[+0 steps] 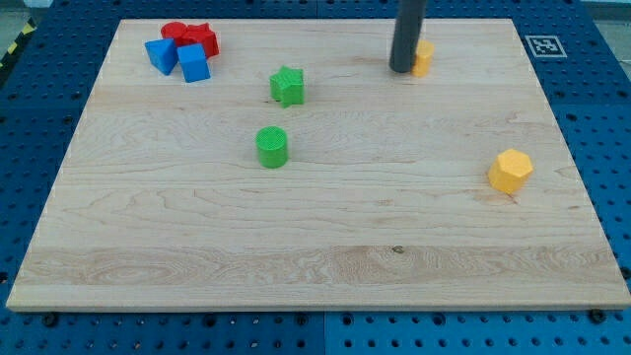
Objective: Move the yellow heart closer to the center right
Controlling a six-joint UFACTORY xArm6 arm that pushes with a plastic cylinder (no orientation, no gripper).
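Observation:
A yellow block (pixel 424 57), partly hidden so its shape is unclear, sits near the view's top, right of centre. My tip (pixel 401 69) stands right against its left side and covers part of it. A second yellow block, hexagonal (pixel 510 170), lies at the view's right, about mid-height.
A green star (pixel 287 86) and a green cylinder (pixel 271 146) lie left of centre. A cluster at the top left holds two blue blocks (pixel 193 62), (pixel 160 53), a red cylinder (pixel 175 33) and a red star-like block (pixel 202 39). The wooden board (pixel 315 286) ends close behind the tip.

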